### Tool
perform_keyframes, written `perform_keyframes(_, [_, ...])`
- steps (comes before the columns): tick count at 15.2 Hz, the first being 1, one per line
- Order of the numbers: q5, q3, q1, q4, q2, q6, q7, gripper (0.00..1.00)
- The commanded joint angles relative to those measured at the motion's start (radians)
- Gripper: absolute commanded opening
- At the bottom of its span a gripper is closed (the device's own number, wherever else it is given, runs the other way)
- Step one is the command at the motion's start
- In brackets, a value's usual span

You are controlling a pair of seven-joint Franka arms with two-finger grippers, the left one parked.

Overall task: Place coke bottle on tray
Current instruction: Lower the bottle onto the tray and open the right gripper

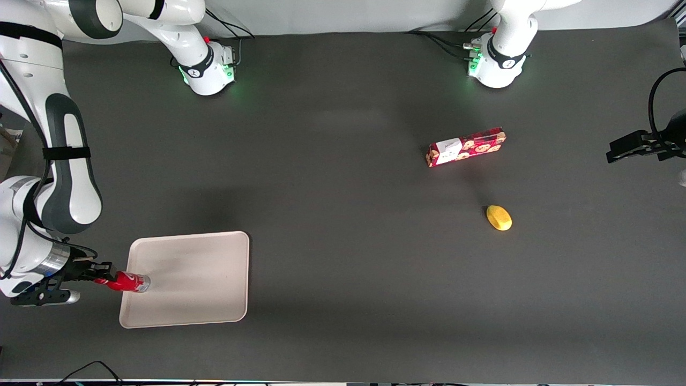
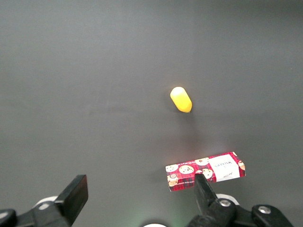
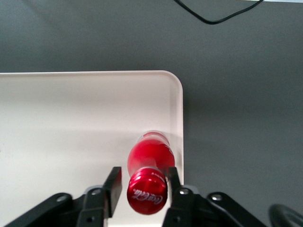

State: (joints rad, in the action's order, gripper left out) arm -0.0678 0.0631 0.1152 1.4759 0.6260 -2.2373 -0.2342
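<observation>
The coke bottle [image 1: 128,281], small, red, with a red cap, stands on the beige tray [image 1: 203,279] just inside the rim at the tray's edge toward the working arm's end of the table. In the right wrist view I look down on its cap and body [image 3: 150,158], with the tray [image 3: 71,118] under it. My right gripper [image 1: 104,280] is around the bottle's cap [image 3: 144,176]. Its jaws are slightly open: a narrow gap shows between one finger [image 3: 113,182] and the cap, while the other finger is at the cap's side.
A red cookie box [image 1: 465,147] and a yellow oval object [image 1: 499,217] lie toward the parked arm's end of the table; both show in the left wrist view, the box [image 2: 206,171] and the oval [image 2: 181,99]. A black cable [image 3: 213,16] lies on the table past the tray's corner.
</observation>
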Motion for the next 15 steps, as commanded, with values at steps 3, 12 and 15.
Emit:
perform_keyframes(3, [-0.03, 0.004, -0.008, -0.008, -0.012, -0.019, -0.043, 1.0])
perform_keyframes(12, [-0.007, 0.006, -0.046, 0.033, -0.365, 0.353, 0.054, 1.0])
perform_keyframes(15, [0.02, 0.004, -0.074, 0.099, -0.524, 0.491, 0.128, 1.0])
